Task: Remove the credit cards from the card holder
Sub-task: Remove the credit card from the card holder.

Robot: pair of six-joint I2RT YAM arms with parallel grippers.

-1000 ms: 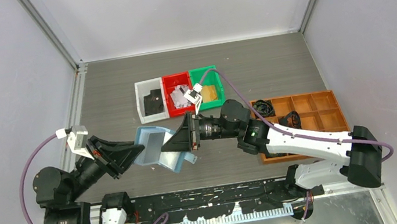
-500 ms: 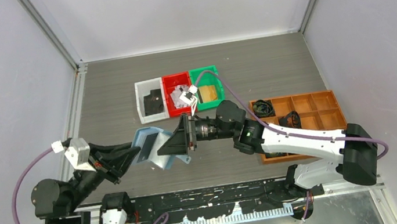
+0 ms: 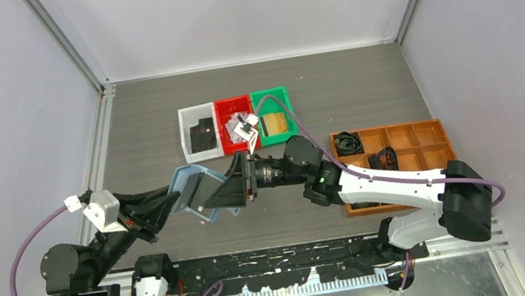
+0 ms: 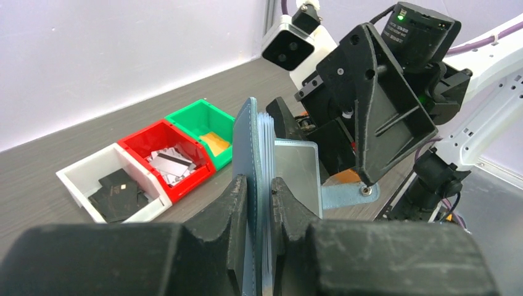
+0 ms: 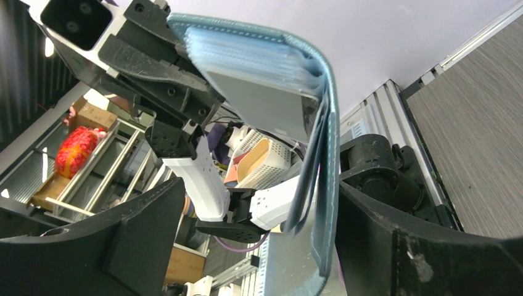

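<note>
My left gripper (image 4: pixel 262 192) (image 3: pixel 176 199) is shut on one flap of the blue card holder (image 4: pixel 250 154) (image 3: pixel 194 188), held upright above the table. A silver-grey credit card (image 4: pixel 296 176) (image 5: pixel 259 102) sticks out of its light blue slots, and the snap tab (image 4: pixel 345 192) hangs beside it. My right gripper (image 5: pixel 259 246) (image 3: pixel 212 195) stands wide open around the holder's other flap (image 5: pixel 324 185), which hangs close to its right finger (image 5: pixel 401 246). More cards lie in the bins: black (image 3: pixel 203 137), silver (image 3: pixel 235 126) and gold (image 3: pixel 275 124).
White bin (image 3: pixel 185 116), red bin (image 3: pixel 222 105) and green bin (image 3: pixel 279 93) stand in a row at mid-table. A wooden compartment tray (image 3: pixel 418 143) with coiled black cables (image 3: pixel 348 142) sits at the right, under the right arm.
My right gripper has opened wide. Both grippers and the card holder have shifted a little to the left; the left arm drew back toward its base.
</note>
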